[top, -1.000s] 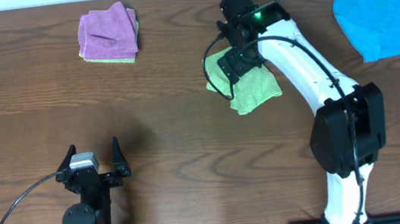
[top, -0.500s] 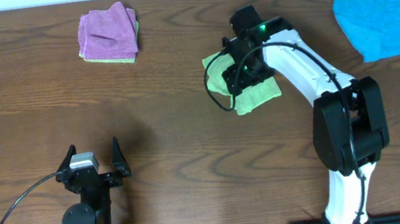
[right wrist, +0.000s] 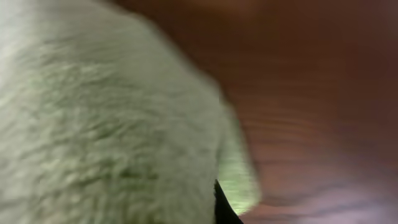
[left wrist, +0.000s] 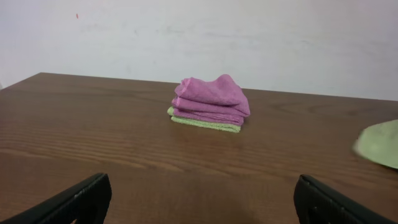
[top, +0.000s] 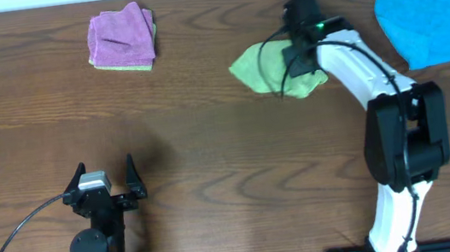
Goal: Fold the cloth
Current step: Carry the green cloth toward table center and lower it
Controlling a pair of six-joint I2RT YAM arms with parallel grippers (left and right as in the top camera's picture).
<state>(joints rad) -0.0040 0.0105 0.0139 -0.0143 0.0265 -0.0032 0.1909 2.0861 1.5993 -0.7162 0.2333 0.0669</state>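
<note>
The lime-green cloth (top: 268, 69) lies bunched on the wooden table, right of centre toward the far side. My right gripper (top: 302, 54) sits on the cloth's right part, shut on it. In the right wrist view the cloth (right wrist: 106, 118) fills most of the frame, blurred, and only one dark fingertip (right wrist: 225, 211) shows against it. Near the front left, my left gripper (top: 103, 186) is open with nothing in it, far from the cloth. The left wrist view shows its fingers (left wrist: 74, 199) wide apart above bare wood, with the cloth's edge (left wrist: 380, 144) at the far right.
A folded pink-purple cloth (top: 120, 37) rests on a thin green layer at the back left, also seen as the pink stack (left wrist: 211, 102). A bright blue cloth (top: 429, 19) lies at the back right, close to the right arm (top: 374, 82).
The right gripper shut on the cloth and moved right and toward the far edge, dragging it out of its crumpled, uneven shape into a stretched, bunched shape. The left arm stayed still.
</note>
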